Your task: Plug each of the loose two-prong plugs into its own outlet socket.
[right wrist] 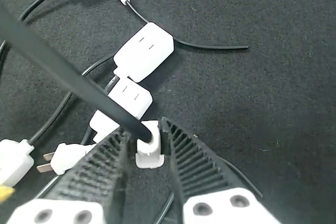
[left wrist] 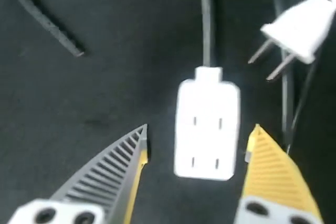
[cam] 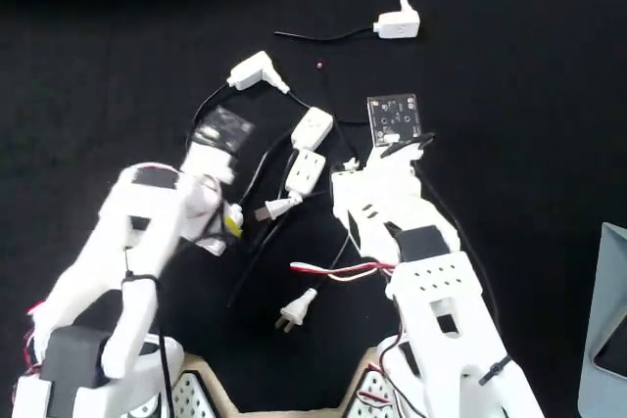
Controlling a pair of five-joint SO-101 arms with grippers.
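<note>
Nearest the arm bases: a loose two-prong plug flat on the black table. Farther in: right gripper clamped on a white plug with a black cord; left gripper spread wide, fingers either side of a white outlet socket lying face up; beside that, another pronged plug. Beyond: a second socket end to end with a third socket; farthest off, well apart, a white adapter on its cord.

Left pincer spread wide, right pincer clamped on a plug, both arms stretched forward
</note>
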